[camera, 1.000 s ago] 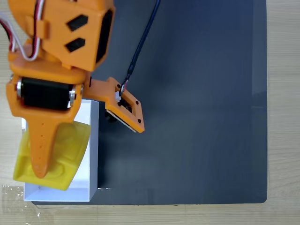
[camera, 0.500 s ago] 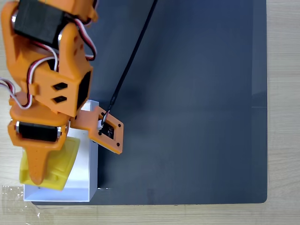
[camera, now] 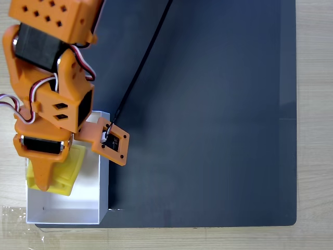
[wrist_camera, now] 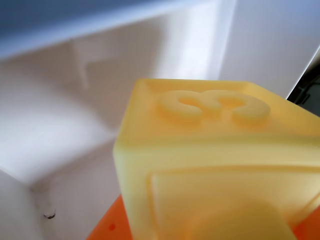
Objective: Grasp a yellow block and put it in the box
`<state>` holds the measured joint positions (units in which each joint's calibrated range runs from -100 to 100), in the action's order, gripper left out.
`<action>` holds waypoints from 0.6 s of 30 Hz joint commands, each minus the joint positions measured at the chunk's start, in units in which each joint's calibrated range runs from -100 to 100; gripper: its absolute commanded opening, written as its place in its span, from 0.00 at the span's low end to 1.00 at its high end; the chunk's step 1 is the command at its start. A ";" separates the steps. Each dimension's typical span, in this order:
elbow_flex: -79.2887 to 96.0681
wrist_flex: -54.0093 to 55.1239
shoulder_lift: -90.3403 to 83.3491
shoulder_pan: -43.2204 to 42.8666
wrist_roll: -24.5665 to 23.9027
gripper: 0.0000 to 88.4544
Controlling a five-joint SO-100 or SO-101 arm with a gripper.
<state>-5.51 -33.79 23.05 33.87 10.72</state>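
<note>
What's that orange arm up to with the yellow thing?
An orange robot arm is carrying the yellow block in its gripper and holding it over the open white box, which sits at the edge of a dark mat on a wooden table. In the wrist view the block sits low between the box's white walls. It looks about ready to be let go, though the gripper hasn't released it yet.

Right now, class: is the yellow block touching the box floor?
Cannot tell. The fixed view shows the yellow block in the gripper over the box; no view shows its underside.
</note>
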 commanded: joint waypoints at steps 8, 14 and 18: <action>-3.04 -1.46 -0.85 -0.20 1.19 0.37; -3.04 -2.94 -1.19 -0.71 2.34 0.39; -3.04 -2.94 -1.61 -1.38 2.34 0.39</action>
<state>-5.69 -36.56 23.22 33.42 12.89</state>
